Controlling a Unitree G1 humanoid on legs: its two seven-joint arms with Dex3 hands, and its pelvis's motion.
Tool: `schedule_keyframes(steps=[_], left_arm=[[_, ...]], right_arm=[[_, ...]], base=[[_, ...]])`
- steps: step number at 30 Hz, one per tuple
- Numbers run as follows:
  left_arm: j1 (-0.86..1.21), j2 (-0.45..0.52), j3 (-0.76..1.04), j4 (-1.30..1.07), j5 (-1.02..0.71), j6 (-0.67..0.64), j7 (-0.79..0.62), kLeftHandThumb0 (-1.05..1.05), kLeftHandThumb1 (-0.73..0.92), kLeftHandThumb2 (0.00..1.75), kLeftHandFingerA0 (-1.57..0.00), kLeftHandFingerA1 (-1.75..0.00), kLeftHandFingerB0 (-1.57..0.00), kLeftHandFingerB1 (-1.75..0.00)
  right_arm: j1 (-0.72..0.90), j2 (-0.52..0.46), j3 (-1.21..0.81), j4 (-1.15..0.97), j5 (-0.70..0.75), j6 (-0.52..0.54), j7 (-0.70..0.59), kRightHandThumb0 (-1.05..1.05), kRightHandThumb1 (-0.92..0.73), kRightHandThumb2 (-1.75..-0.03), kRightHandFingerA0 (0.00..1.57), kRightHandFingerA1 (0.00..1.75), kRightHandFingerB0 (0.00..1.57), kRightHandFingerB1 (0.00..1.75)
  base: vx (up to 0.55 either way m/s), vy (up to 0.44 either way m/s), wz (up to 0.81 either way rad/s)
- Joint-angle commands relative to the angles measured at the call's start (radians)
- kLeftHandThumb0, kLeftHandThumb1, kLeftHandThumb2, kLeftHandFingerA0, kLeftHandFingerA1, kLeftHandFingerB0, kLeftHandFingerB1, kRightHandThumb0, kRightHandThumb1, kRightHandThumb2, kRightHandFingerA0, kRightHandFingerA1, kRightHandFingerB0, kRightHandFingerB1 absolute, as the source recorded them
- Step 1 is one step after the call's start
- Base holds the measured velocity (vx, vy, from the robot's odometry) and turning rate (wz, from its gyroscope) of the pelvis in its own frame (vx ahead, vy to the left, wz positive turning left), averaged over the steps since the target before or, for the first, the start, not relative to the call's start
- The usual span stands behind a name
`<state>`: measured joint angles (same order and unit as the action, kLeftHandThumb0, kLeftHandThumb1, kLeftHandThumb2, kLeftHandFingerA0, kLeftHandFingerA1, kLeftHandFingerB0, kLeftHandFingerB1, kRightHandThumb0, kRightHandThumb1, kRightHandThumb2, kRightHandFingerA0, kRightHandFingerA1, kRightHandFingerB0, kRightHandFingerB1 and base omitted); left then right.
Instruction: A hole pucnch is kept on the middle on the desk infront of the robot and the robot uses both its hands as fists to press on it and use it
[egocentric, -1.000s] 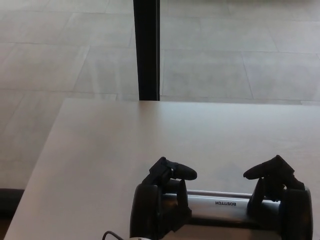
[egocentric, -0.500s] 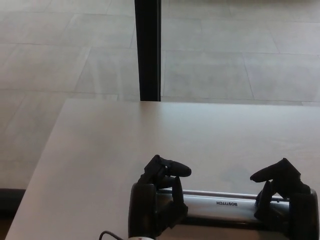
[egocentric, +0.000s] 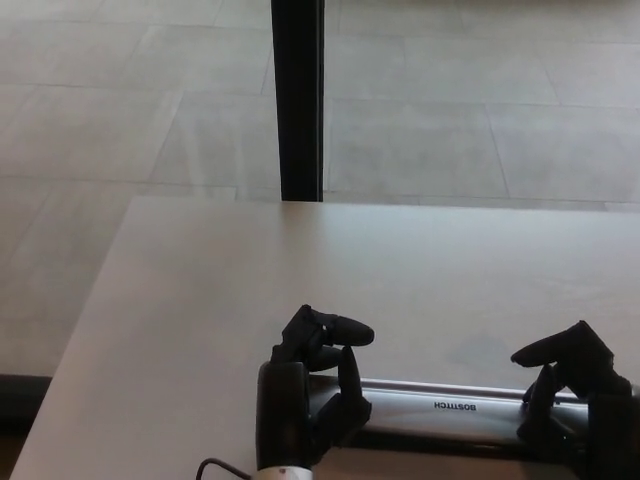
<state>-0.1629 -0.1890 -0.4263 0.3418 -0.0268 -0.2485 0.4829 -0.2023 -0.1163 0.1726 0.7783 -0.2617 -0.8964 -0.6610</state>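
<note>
Hole punch (egocentric: 440, 405) lies crosswise at near edge of bench (egocentric: 250, 270), Bostitch label showing. Left robot hand (egocentric: 310, 395) curled into a fist on its left end, right robot hand (egocentric: 575, 390) fisted on right end. Black post (egocentric: 298, 100) stands behind the bench.

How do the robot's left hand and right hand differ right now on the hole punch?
The left hand sits at the left end of the hole punch and shows almost whole; the right hand sits at the right end and is cut off by the picture's edge. The left hand's top finger points right; the right hand's points left. Both are black, curled into fists, and rest on the silver bar on the desk.
</note>
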Motion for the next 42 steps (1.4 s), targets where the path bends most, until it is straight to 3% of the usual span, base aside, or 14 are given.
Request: schedule_keyframes(steps=[1, 9, 14, 17, 18, 19, 30, 31, 32, 33, 35, 37, 40, 42], left_arm=[[0.063, -0.176, 0.016, -0.027, -0.040, 0.014, 0.014, -0.31, 0.88, 0.88, -0.89, -1.75, -0.50, -1.75], [0.055, -0.048, 0.062, -0.274, -0.160, 0.232, -0.112, -0.32, 0.88, 0.86, -0.92, -1.75, -0.45, -1.75], [0.027, 0.045, 0.133, -0.456, -0.278, 0.395, -0.148, -0.31, 0.84, 0.93, -0.90, -1.75, -0.50, -1.73], [0.000, 0.184, 0.250, -0.548, -0.406, 0.456, -0.210, -0.34, 0.83, 0.89, -0.87, -1.75, -0.54, -1.75], [0.003, 0.225, 0.298, -0.561, -0.456, 0.459, -0.222, -0.33, 0.87, 0.83, -0.89, -1.75, -0.48, -1.66], [0.006, 0.257, 0.331, -0.569, -0.489, 0.463, -0.234, -0.33, 0.87, 0.85, -0.90, -1.75, -0.49, -1.70], [0.115, 0.537, 0.694, -0.423, -0.613, 0.514, -0.284, -0.21, 0.78, 0.75, -0.79, -1.75, -0.65, -1.32], [0.122, 0.538, 0.719, -0.409, -0.618, 0.509, -0.269, -0.21, 0.78, 0.75, -0.79, -1.75, -0.65, -1.32], [0.129, 0.551, 0.769, -0.356, -0.632, 0.492, -0.272, -0.26, 0.79, 0.72, -0.84, -1.75, -0.64, -1.41], [0.129, 0.558, 0.833, -0.292, -0.653, 0.483, -0.244, -0.24, 0.79, 0.69, -0.90, -1.75, -0.60, -1.55], [0.124, 0.568, 0.883, -0.236, -0.654, 0.476, -0.224, -0.24, 0.79, 0.69, -0.90, -1.75, -0.60, -1.55], [0.129, 0.605, 0.955, -0.110, -0.613, 0.466, -0.182, -0.24, 0.71, 0.70, -0.93, -1.75, -0.67, -0.90], [0.173, 0.629, 1.062, 0.016, -0.641, 0.468, -0.177, -0.26, 0.62, 0.76, -0.97, -1.75, -0.66, -1.38], [0.197, 0.627, 1.097, 0.095, -0.629, 0.446, -0.169, -0.29, 0.68, 0.68, -0.93, -1.75, -0.69, -1.36]], right_arm=[[0.104, -0.038, -0.069, -0.297, 0.297, 0.288, 0.305, -0.14, -0.72, -1.13, 1.03, 1.75, 0.60, 1.74], [0.060, -0.372, -0.304, -0.993, 1.019, 0.917, 0.318, -0.15, -0.68, -1.14, 0.96, 1.75, 0.57, 1.55], [0.082, -0.522, -0.522, -1.086, 1.423, 0.964, 0.256, -0.20, -0.74, -0.94, 0.94, 1.75, 0.63, 1.33], [0.136, -0.599, -0.735, -0.989, 1.448, 1.008, 0.283, -0.22, -0.60, -1.11, 1.00, 1.75, 0.69, 1.37], [0.162, -0.614, -0.809, -0.916, 1.416, 1.023, 0.337, -0.32, -0.52, -1.20, 1.30, 1.45, 0.88, 1.14], [0.181, -0.619, -0.857, -0.864, 1.377, 1.021, 0.368, -0.23, -0.46, -1.13, 1.10, 1.75, 0.84, 1.23], [0.476, -0.598, -1.132, -0.364, 1.015, 0.719, 0.632, -0.58, -0.67, -0.61, 1.04, 1.75, 0.82, 0.71], [0.495, -0.590, -1.140, -0.359, 1.003, 0.728, 0.609, -0.58, -0.67, -0.61, 1.04, 1.75, 0.82, 0.71], [0.498, -0.581, -1.150, -0.291, 0.989, 0.702, 0.607, -0.58, -0.50, -1.00, 1.32, 1.45, 0.77, 0.80], [0.520, -0.569, -1.158, -0.244, 0.966, 0.708, 0.584, -0.59, -0.72, -0.62, 1.00, 1.69, 0.71, 0.73], [0.539, -0.556, -1.169, -0.224, 0.954, 0.735, 0.557, -0.59, -0.72, -0.62, 1.00, 1.69, 0.71, 0.73], [0.511, -0.549, -1.193, -0.057, 0.956, 0.670, 0.601, -0.59, -0.52, -1.00, 1.34, 1.45, 0.69, 0.82], [0.476, -0.558, -1.208, 0.161, 0.923, 0.621, 0.622, -0.62, -0.66, -0.66, 1.07, 1.69, 0.71, 0.85], [0.448, -0.554, -1.218, 0.238, 0.914, 0.616, 0.599, -0.61, -0.69, -0.62, 1.09, 1.64, 0.77, 0.86]], base=[[0.00, 0.000, 0.00], [0.00, 0.000, 0.00], [0.00, 0.000, 0.00], [0.00, 0.000, 0.00], [0.00, 0.000, 0.00], [0.00, 0.000, 0.00], [0.00, 0.000, 0.00], [0.00, 0.000, 0.00], [0.00, 0.000, 0.00], [0.00, 0.000, 0.00], [0.00, 0.000, 0.00], [0.00, 0.000, 0.00], [0.00, 0.000, 0.00], [0.00, 0.000, 0.00]])
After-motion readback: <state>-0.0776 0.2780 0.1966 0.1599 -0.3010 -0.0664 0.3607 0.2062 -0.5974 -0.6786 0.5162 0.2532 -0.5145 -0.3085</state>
